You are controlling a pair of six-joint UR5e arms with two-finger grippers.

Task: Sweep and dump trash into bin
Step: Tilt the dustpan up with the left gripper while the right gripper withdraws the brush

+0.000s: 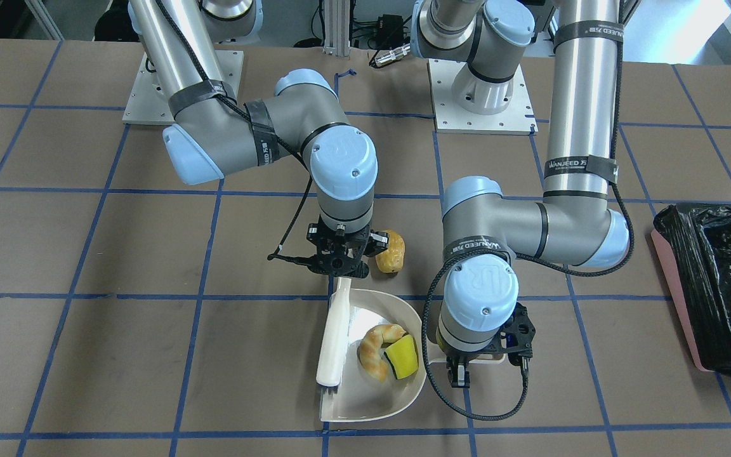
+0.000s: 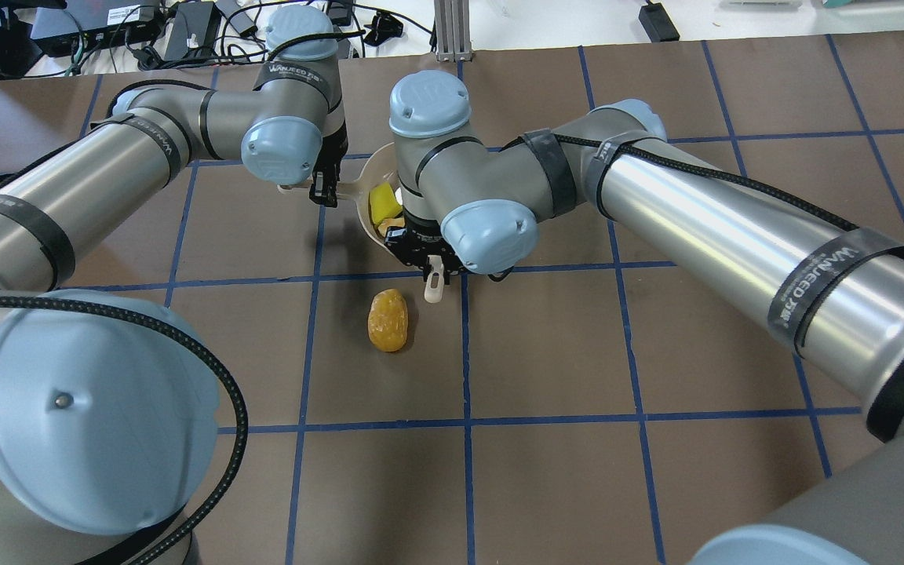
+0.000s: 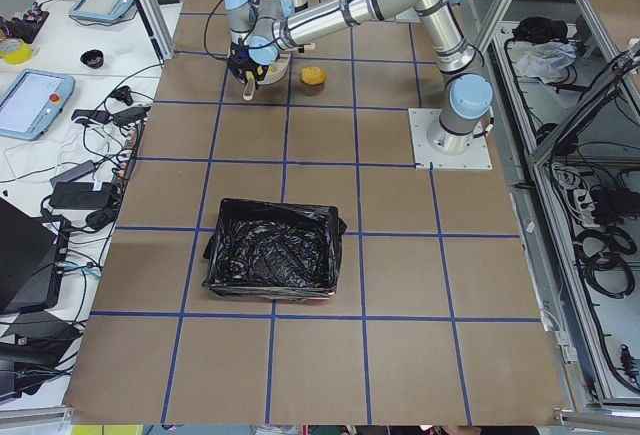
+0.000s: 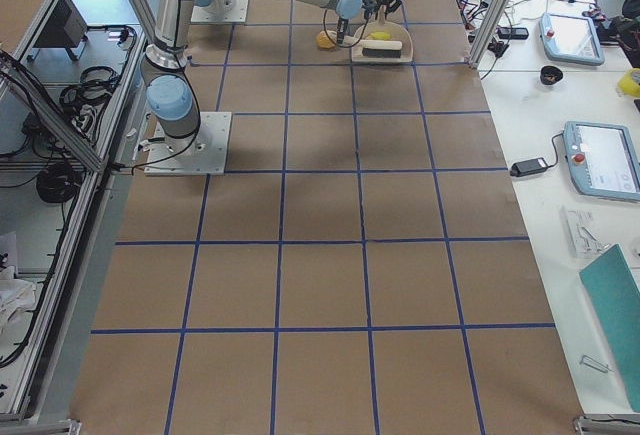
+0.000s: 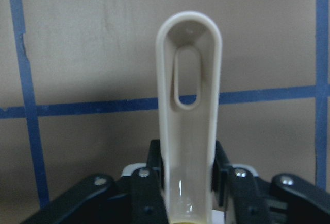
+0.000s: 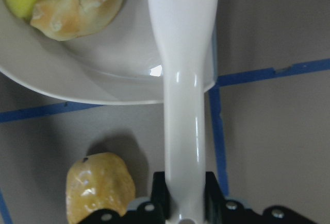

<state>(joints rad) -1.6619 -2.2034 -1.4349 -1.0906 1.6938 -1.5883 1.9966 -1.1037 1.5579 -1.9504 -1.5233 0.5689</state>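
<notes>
Take the beige plastic dustpan (image 1: 365, 401) with the long looped handle (image 5: 188, 80) as your reference. The handle points toward the robot's left. The left gripper (image 5: 188, 162) is clamped on it with a finger pressed to each side, and the loop end sticks out past the fingertips. One white plastic brush (image 1: 334, 336) lies across the dustpan's wide mouth, on the side away from the handle. The right gripper (image 6: 184, 188) is closed around the brush's narrow grip, just outside the rim on the robot's side. You have three trash items. Two are inside the dustpan, touching each other near its handle-side wall: a curved tan croissant-like piece (image 1: 377, 353) and a small yellow sponge scrap (image 1: 401, 357) with a dark band. The third, a golden-brown potato-like lump (image 2: 388, 319), sits on the brown table (image 1: 150, 355) with blue tape lines. It is outside the rim on the robot's side, just beside the right gripper. One pink rectangular bin (image 3: 272, 253) lined with crinkly black plastic stands well apart beyond the handle end, with a broad stretch of table between. The front view cuts the bin off at its edge. In the overhead view the right wrist hides most of the dustpan. The brush's bristles are hard to make out.
</notes>
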